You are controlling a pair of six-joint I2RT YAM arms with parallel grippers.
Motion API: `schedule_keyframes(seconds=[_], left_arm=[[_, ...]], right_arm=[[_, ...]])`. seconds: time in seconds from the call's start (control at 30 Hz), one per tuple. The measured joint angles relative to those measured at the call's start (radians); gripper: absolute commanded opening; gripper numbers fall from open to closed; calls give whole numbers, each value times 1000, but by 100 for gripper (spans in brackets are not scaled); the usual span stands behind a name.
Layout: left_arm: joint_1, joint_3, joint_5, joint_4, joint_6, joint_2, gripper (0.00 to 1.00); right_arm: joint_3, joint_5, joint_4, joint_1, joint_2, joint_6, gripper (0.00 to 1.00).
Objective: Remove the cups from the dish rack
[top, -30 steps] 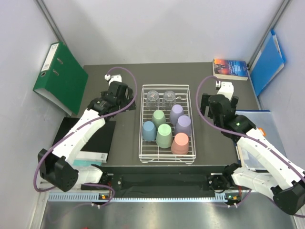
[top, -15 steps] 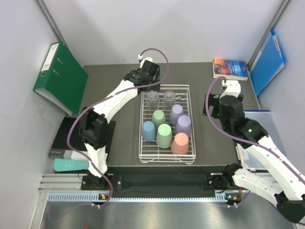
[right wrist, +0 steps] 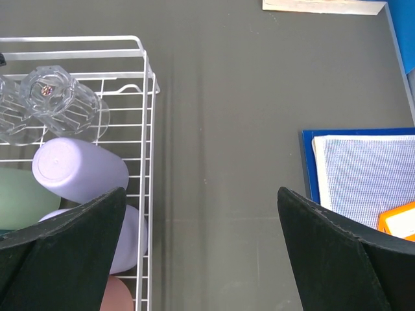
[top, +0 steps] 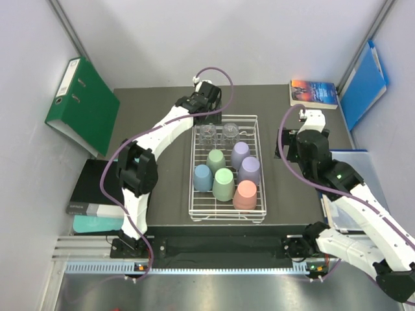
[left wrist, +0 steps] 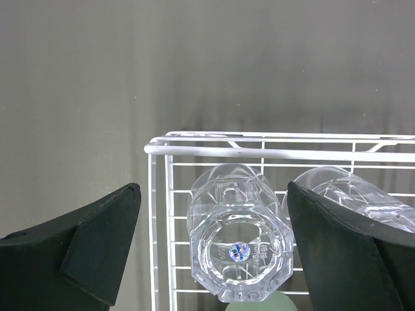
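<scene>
The dish rack (top: pixel 192 170) sits in the middle of the counter (right wrist: pixel 220 129), and all 8 cups stand in it upside down. There are 2 clear glasses at the far end, then 2 lilac, 2 mint green, 1 light blue cup (top: pixel 203 177) and 1 salmon cup (top: pixel 245 194) nearest the arm bases. None has been unloaded yet, so the task looks to be at its first pick.

The left gripper (left wrist: pixel 213 201) is released, its fingers spread wide and holding nothing. It hangs over the rack's far left corner. In the left wrist view the left clear glass (left wrist: pixel 238 249) lies straight ahead between the 2 fingers, base up and facing the camera. Its long axis is roughly upright, so it runs along the gripper's line of approach, not across it. The second clear glass (left wrist: pixel 350 201) is just beside it and passes behind the right-hand finger. That finger will need to slip into the narrow gap between the glasses.

The right gripper (right wrist: pixel 201 194) is also released and empty. It hovers over bare counter just outside the rack's right rim, with the lilac cup (right wrist: pixel 81 170) near its left finger.

For the left glass, the left arm is clearly the nearer.
</scene>
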Motion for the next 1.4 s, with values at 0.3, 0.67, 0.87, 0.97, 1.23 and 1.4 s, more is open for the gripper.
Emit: schedule_keyframes(seconds=[0.3,0.67,0.87,0.97,1.23,1.4], left_arm=[[-6,0,23,-1,-4,0,99],[-41,-47,37,1,-19,0,94],[-41,-77,42,0,-31,1,62],[-41,-77,41,0,-27,1,23],[-41,-69,26,-10,-18,1,0],[-41,13,-5,-82,17,-2,0]], right_arm=[[-20,-15,5,0,10,7,100],[-42,-20,19,0,36,12,100],[-60,-23,28,0,46,18,100],[-60,-23,31,0,51,24,100],[-60,-23,31,0,50,28,99],[-55,-18,29,0,50,28,100]])
